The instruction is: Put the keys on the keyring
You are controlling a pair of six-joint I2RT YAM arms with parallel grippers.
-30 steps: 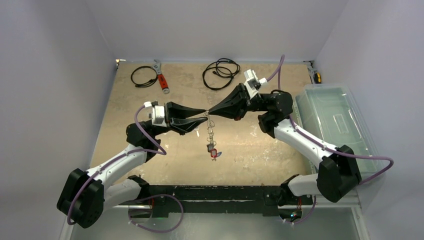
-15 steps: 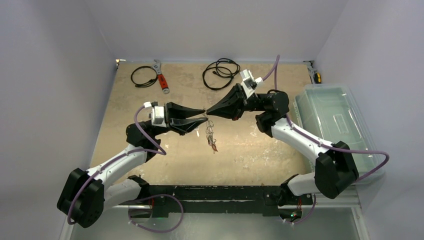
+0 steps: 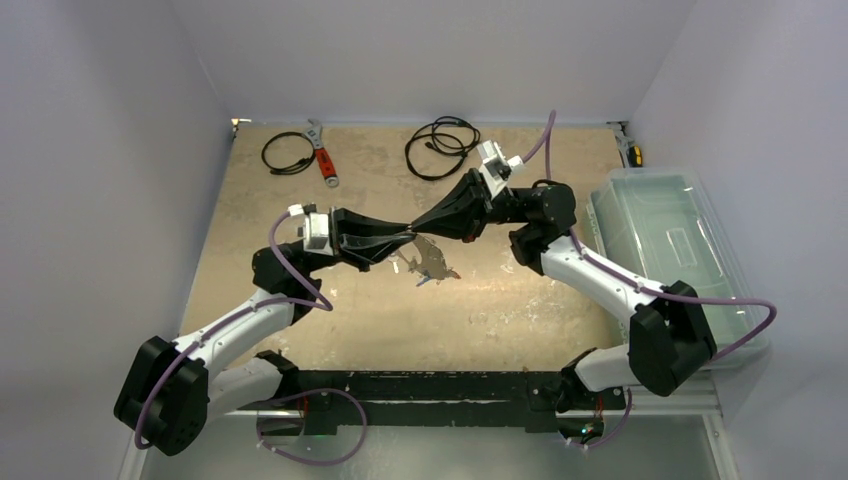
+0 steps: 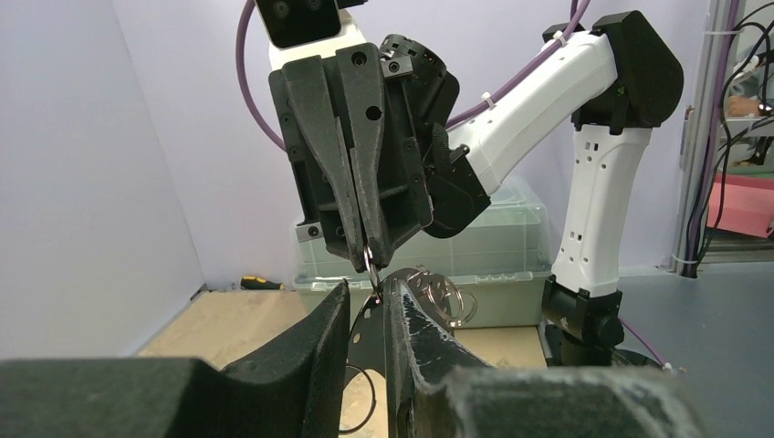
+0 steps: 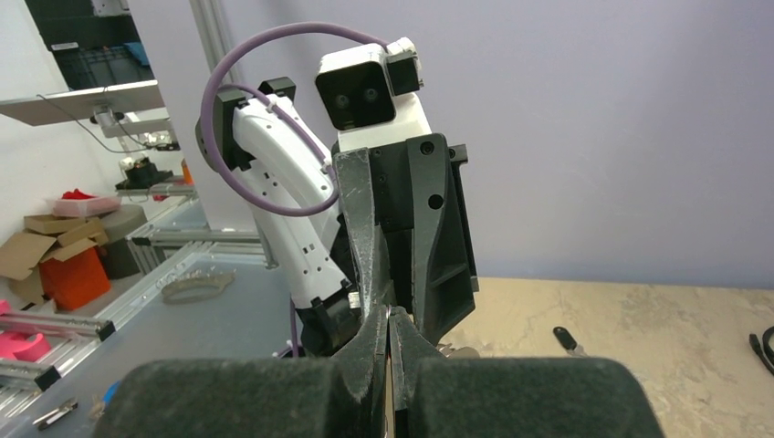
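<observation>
Keys (image 3: 430, 264): bunch aloft over mid-table, newly swung up and to the right.
A second ago it hung straight down towards the near edge. Now it lies tilted, just near of where both arms' fingertips meet. Right gripper (image 3: 420, 226) is clenched on a wire loop (image 4: 369, 261) atop the bunch. Left gripper (image 3: 406, 234) has narrowed slightly. A flat dark piece (image 4: 365, 321), possibly the keyring, stands in its slim gap, but whether it is gripped cannot be told. Judgement: threading in hand, not finished. Table (image 3: 520, 310) lies below.
</observation>
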